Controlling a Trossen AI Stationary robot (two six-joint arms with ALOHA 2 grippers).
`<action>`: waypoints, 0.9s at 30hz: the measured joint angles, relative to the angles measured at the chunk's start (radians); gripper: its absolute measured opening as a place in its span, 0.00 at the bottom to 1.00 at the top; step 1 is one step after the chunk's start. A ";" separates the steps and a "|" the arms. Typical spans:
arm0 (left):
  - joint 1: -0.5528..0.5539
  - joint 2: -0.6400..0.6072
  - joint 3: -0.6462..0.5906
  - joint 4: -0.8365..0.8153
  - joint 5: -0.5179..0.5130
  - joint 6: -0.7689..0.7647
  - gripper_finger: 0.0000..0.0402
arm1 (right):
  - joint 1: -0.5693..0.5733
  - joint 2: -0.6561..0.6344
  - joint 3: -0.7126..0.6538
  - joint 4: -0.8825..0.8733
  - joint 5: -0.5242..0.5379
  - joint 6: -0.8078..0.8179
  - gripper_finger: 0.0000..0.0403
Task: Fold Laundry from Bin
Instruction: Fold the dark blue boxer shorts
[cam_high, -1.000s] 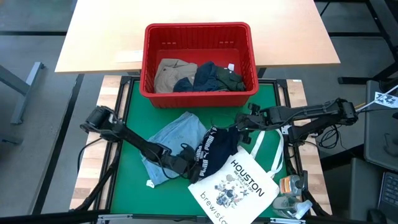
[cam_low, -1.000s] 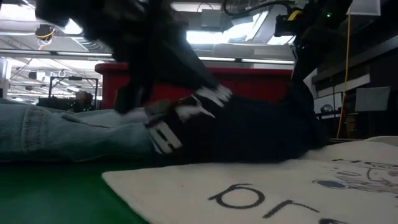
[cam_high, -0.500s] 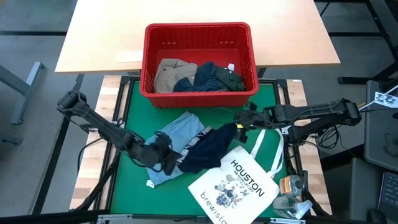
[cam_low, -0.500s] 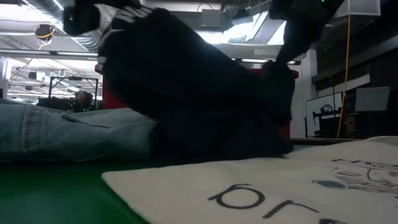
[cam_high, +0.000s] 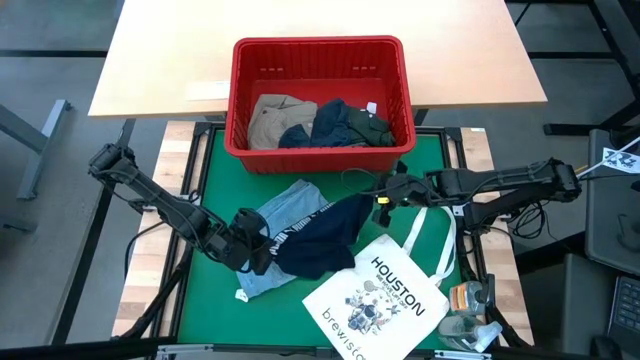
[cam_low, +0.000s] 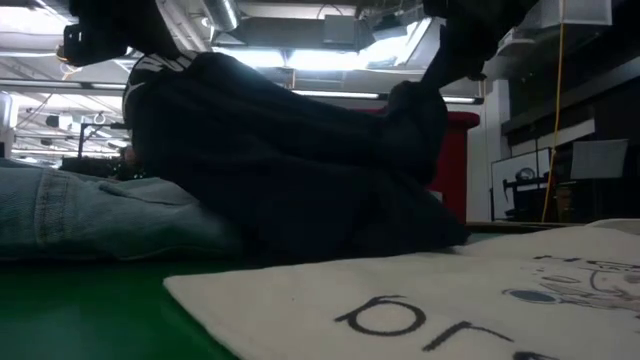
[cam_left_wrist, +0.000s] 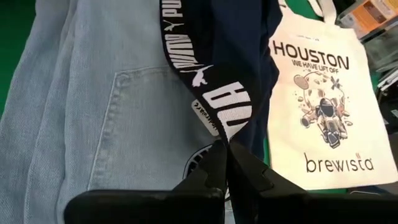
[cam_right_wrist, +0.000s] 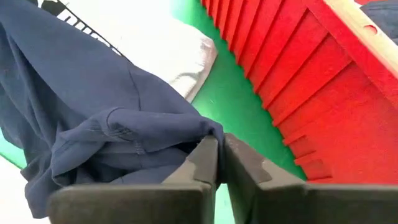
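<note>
Seen from above, the left gripper (cam_high: 256, 245) sits at about eight o'clock on the green mat (cam_high: 215, 165), its fingers pinched tight on the white-lettered waistband (cam_left_wrist: 211, 93) of the navy garment (cam_high: 318, 238); the left wrist view shows the two dark fingertips (cam_left_wrist: 219, 163) meeting right on that band, with the light blue denim garment (cam_high: 285, 212) lying flat beneath and beside it. The navy garment stretches from that grip across the middle of the mat toward three o'clock, draped partly over the denim and touching the upper edge of the white tote bag (cam_high: 375, 297) at five o'clock. At its far end the right gripper (cam_high: 383, 203) holds a bunched fold of navy fabric; its fingers look nearly together on the cloth in the right wrist view, though the grip may be loosening, so I would not count on it. At twelve o'clock the red bin (cam_high: 320, 52) holds the khaki-tan garment (cam_high: 272, 118) and the darker pieces (cam_high: 345, 122) waiting their turn. The step in hand appears to be spreading the navy piece for folding. To do it well, both ends should be kept level and drawn apart until the cloth hangs without twist, then laid on bare mat clear of the denim and the tote, so no other fabric gets dragged along.
</note>
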 joint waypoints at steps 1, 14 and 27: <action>0.000 0.000 0.000 0.000 0.000 0.000 0.00 | 0.000 0.000 0.000 0.000 0.002 0.000 0.12; 0.000 0.000 0.000 0.000 -0.001 0.005 0.00 | 0.000 0.000 0.000 -0.179 0.125 0.120 0.44; 0.000 0.000 0.000 0.002 -0.003 0.008 0.00 | 0.101 0.052 -0.021 0.124 -0.409 0.396 0.43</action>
